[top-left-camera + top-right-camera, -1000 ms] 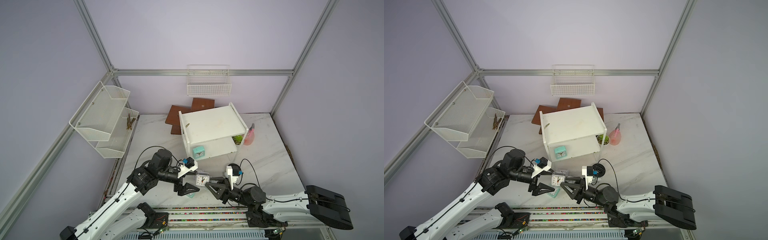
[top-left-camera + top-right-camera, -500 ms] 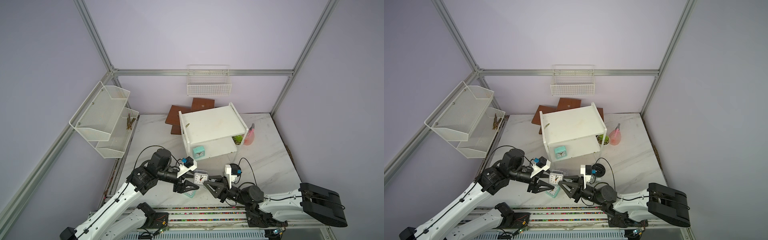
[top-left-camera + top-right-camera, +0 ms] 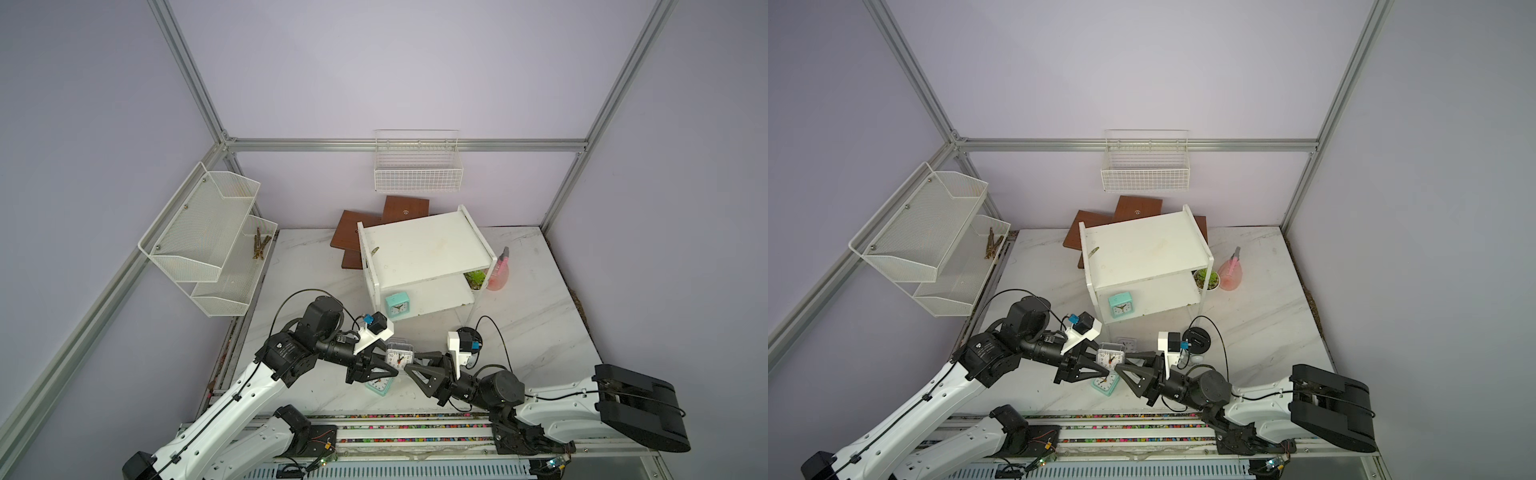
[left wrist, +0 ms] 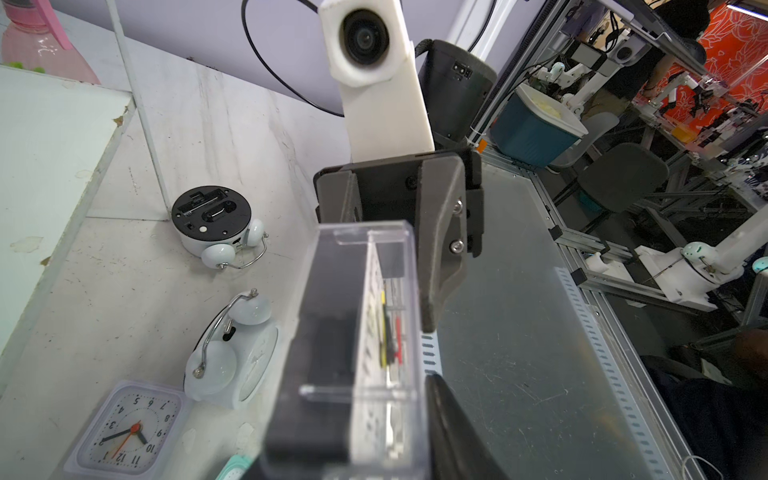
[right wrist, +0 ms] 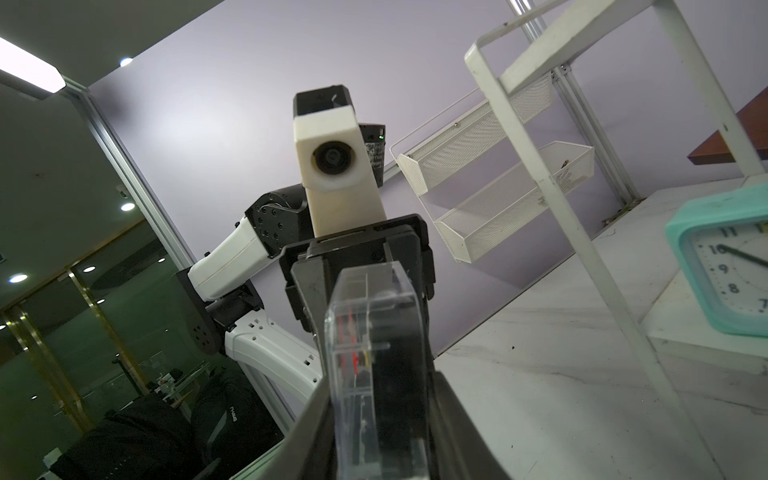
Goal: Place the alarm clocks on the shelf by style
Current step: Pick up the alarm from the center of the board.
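Both top views, lower centre: the whitish-grey clock (image 3: pixel 400 356) hangs between the arms, left gripper (image 3: pixel 392 366) and right gripper (image 3: pixel 411 361) each clamped on it (a handover, I'd say); the shelf (image 3: pixel 424 245) sits straight up-frame. Left wrist: clock edge-on, mid-frame. Right wrist: same, centre-bottom.

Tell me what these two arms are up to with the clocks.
Both arms hold one whitish-grey square clock above the table: the left end effector and the right end effector are each shut on it, apparently mid-handover. One mint-green clock stands on the lower board of the shelf. On the table sit a second mint-green clock, a second grey clock, a twin-bell clock lying face down and the other twin-bell clock.
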`<state>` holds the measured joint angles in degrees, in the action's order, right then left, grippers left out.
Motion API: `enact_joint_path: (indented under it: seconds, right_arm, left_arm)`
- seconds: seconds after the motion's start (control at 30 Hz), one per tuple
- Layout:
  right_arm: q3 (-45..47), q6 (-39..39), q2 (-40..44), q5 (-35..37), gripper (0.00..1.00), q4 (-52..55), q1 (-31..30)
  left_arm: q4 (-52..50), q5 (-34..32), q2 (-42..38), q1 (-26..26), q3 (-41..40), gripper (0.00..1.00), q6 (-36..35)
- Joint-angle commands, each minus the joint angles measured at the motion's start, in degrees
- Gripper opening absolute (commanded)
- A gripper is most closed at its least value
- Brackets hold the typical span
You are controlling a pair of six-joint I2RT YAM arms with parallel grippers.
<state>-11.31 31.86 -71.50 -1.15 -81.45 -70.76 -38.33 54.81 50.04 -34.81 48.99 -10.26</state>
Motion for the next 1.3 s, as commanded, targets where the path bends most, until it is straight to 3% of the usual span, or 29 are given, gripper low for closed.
enact_joint_path:
  seconds: [0.0, 0.13, 0.27, 0.43, 0.57, 0.73, 0.9, 1.27]
  right_arm:
    - [0.41, 0.48, 0.42, 1.30, 0.38, -1.02, -0.14]
    - [-0.30, 1.72, 1.84, 2.90, 0.44, 3.77, -0.17]
    - [-0.90, 3.22, 6.22, 6.40, 0.60, 12.97, -0.41]
    - [-5.62, 3.85, 16.59, 16.20, 0.77, 36.87, -2.23]
    - [-12.98, 5.53, 19.73, 26.33, 0.82, 54.52, -5.37]
    - [-24.02, 10.20, 15.00, 38.35, 0.84, 70.57, -9.47]
    - [-34.23, 10.45, 8.12, 46.44, 0.86, 79.07, -13.49]
    - [-44.40, 12.08, 1.01, 49.68, 0.87, 88.91, -14.00]
  left_arm:
    - [1.85, 0.75, -0.45, 0.44, 0.86, 0.26, -1.78]
    - [2.20, -0.79, -1.15, 0.50, 0.67, 0.25, -1.78]
    - [2.62, -3.71, -2.11, 0.61, 0.52, 0.25, -1.78]
    - [4.75, -11.61, -3.10, 0.62, -0.42, 0.22, -0.91]
    - [6.70, -15.62, -3.02, 0.63, -1.49, 0.22, -0.54]
    - [7.12, -17.61, -2.31, 0.62, -1.57, 0.22, -0.72]
    - [7.12, -17.97, -1.90, 0.59, -1.84, 0.22, -0.98]
    - [7.39, -18.15, -2.75, 0.50, -2.62, 0.22, -1.60]
